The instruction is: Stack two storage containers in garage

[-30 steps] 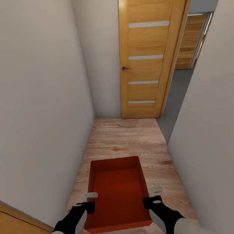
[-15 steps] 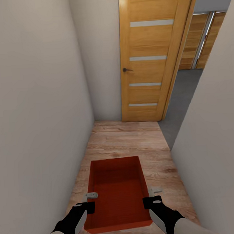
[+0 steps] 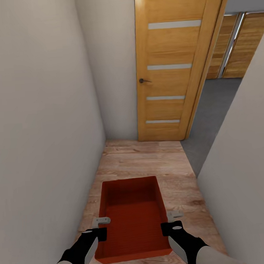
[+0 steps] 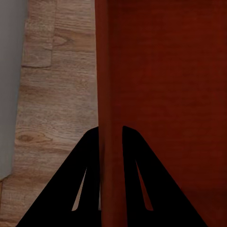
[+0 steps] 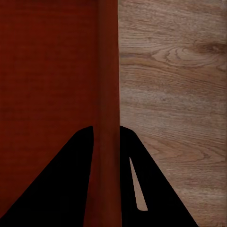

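I am in a narrow corridor, cream wall (image 3: pixel 41 114) filling my nine o'clock side. My left gripper (image 3: pixel 102 227) sits at seven o'clock in the head view, its jaws closed over the left wall of the storage container (image 3: pixel 131 222) — the left wrist view shows one dark finger on each side of that red wall (image 4: pixel 109 94), pinching it. The container is orange-red, open-topped and seemingly empty, held level between both arms at six o'clock, above the light wood-plank flooring (image 3: pixel 141 162). My right gripper (image 3: pixel 171 222) at five o'clock has its jaws clamped on the container's right wall in the same way; the right wrist view shows the wall (image 5: pixel 108 85) running up between the two fingers, planks beside it. Ahead at twelve o'clock stands a wood-panelled door (image 3: pixel 170 63) with pale horizontal strips and a dark handle (image 3: pixel 143 81). Just past it at two o'clock an opening gives onto dark grey floor (image 3: pixel 214 107) and more wood panels (image 3: pixel 244 47) — then the right-hand wall (image 3: pixel 247 171) at three o'clock
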